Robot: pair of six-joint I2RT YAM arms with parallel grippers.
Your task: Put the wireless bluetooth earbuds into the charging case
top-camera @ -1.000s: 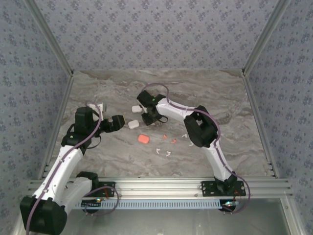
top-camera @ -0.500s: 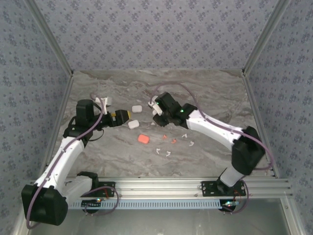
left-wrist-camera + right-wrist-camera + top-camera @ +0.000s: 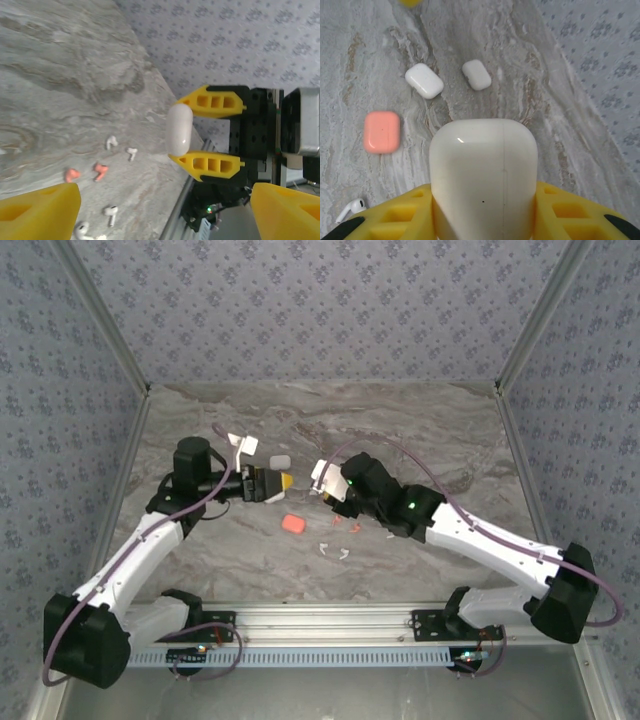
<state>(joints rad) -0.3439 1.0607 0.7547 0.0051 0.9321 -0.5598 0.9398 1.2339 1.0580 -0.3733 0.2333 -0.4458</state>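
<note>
Shifted since a second ago: both arms. Right arm, then folded over mid-bench, now stretched long and low from the near right corner. Left arm reaching further toward centre, tools almost tip to tip.

Right tool (image 3: pixel 330 487): clenched on white charging case (image 3: pixel 482 175), lid shut, held clear of bench (image 3: pixel 450 430).

Left tool (image 3: pixel 281 482): released, fingers (image 3: pixel 40 212) wide apart, nothing between, aimed at the held case.

Top view: white case (image 3: pixel 281 461) just beyond the left tool, pink case (image 3: pixel 292 524) nearer, earbuds (image 3: pixel 343 554) scattered on the near side of both tools.

Right wrist view: two white cases (image 3: pixel 424 80) lying side by side, pink case to their left, white earbud (image 3: pixel 351 207) at lower left.

Left wrist view: six earbuds loose on bench, four white, with two salmon-pink earbuds (image 3: pixel 101 171) among them.
</note>
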